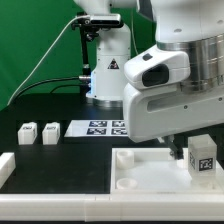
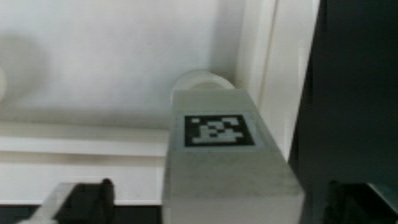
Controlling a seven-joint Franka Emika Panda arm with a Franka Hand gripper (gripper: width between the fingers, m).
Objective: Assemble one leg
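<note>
A white leg with a black-and-white tag stands on the large white tabletop, near the corner at the exterior view's right. In the wrist view the same leg fills the middle, seen against the tabletop. My gripper straddles it. Its dark fingers stand on either side, with a small gap to the leg on each side, so the jaws are open. In the exterior view one dark finger shows just beside the leg. The arm's body hides the rest.
Two more tagged legs stand on the black table at the exterior view's left. The marker board lies behind the tabletop, before the robot base. A white block edge sits at the far left.
</note>
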